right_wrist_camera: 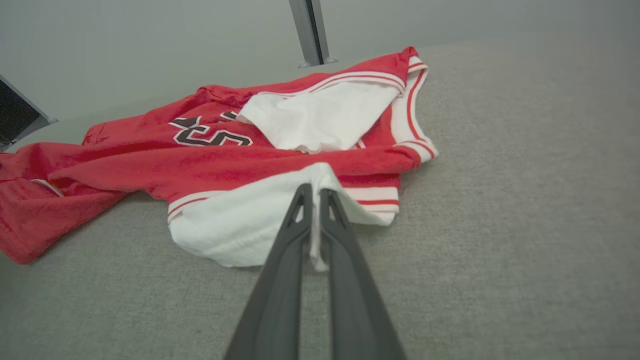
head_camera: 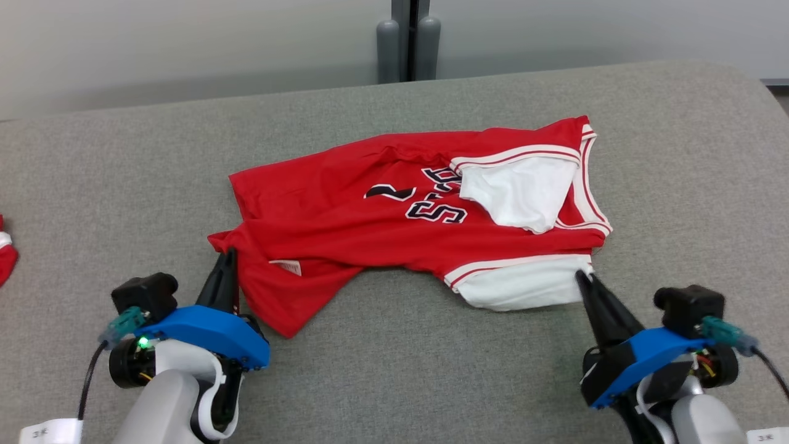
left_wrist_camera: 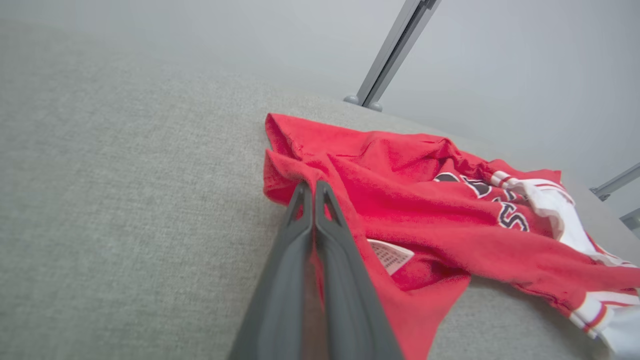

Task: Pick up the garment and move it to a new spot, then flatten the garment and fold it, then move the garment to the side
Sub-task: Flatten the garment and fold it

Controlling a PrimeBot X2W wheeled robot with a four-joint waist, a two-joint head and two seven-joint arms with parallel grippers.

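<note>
Left pincer [head_camera: 225, 259]: fingers pressed together, red cloth pinched between them at a hem corner of the garment [head_camera: 345, 222]. Left wrist view agrees: a red fold is caught at the tips, and more red shows in the slit lower down.

Right pincer [head_camera: 584, 279]: fingers drawn together on the white inner cloth near a striped armhole trim. In the right wrist view, white cloth runs down between the fingers [right_wrist_camera: 287, 260].

Garment: red jersey with white trim and dark lettering. It lies rumpled on the grey worktop [head_camera: 394, 382], stretched between the two pincers and beyond their tips.

White label [head_camera: 285, 266] just right of the left pincer's tips.

Second red-and-white cloth [head_camera: 5, 253] well left of the left pincer, at the frame edge
</note>
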